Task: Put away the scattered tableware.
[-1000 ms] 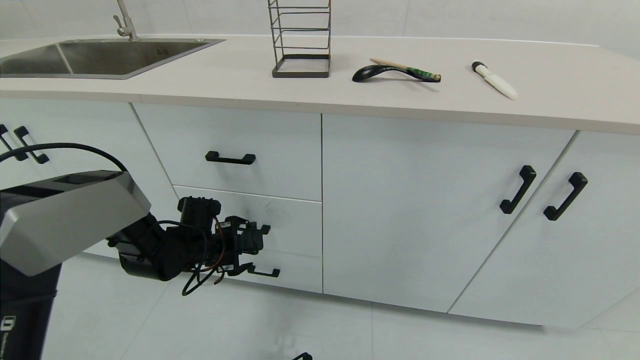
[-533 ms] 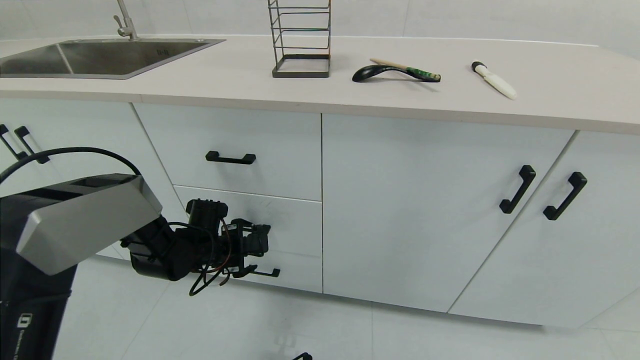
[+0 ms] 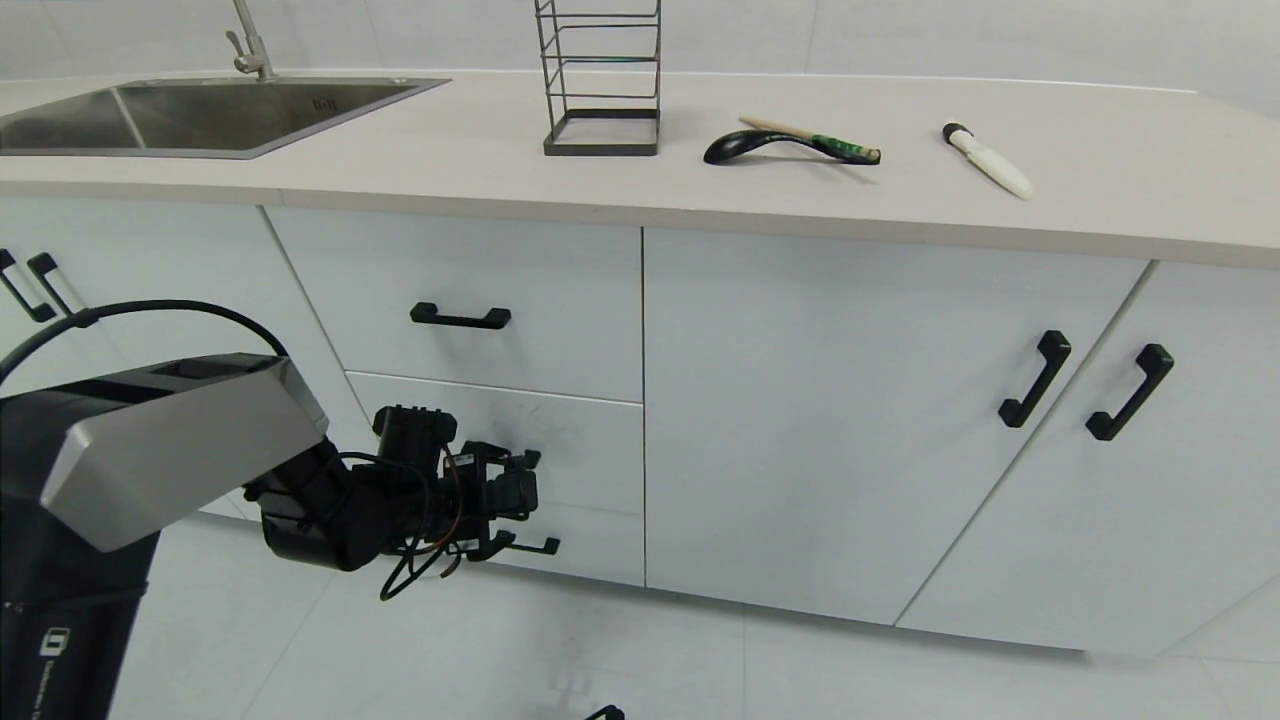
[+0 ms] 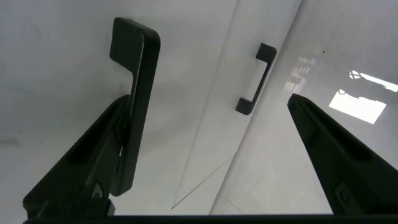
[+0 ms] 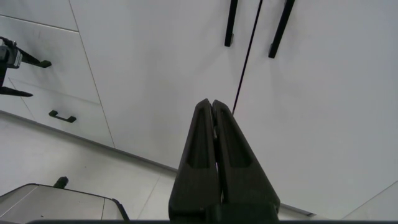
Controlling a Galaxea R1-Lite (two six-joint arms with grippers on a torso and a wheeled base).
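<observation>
Tableware lies scattered on the bench [image 3: 420,150] in the upper right of the head view: a black spoon [image 3: 745,146] with a wooden chopstick [image 3: 800,132] resting across its handle, and, well apart to the right, a white knife [image 3: 988,160] with a black end, lying at an angle. A wire rack [image 3: 600,80] stands upright at the upper centre, left of the spoon, and a steel sink [image 3: 200,105] with its tap [image 3: 250,40] is set into the bench at the upper left. Below the bench run white cabinet fronts: three stacked drawers at centre left, the top one with a black handle [image 3: 460,317], and two doors at right with slanting black handles [image 3: 1035,380]. The left end effector [image 3: 520,500] sits low at the lower left of the head view, in front of the lower drawers, with its fingers spread apart. In the left wrist view the middle drawer handle [image 4: 134,112] lies within the gap, just beside one finger [image 4: 81,168], while the other finger [image 4: 336,155] stands well clear of it; whether the near finger touches the handle cannot be told. The right end effector [image 5: 211,106] has its fingers pressed together on nothing, pointing at the seam between two cabinet doors in the right wrist view.
</observation>
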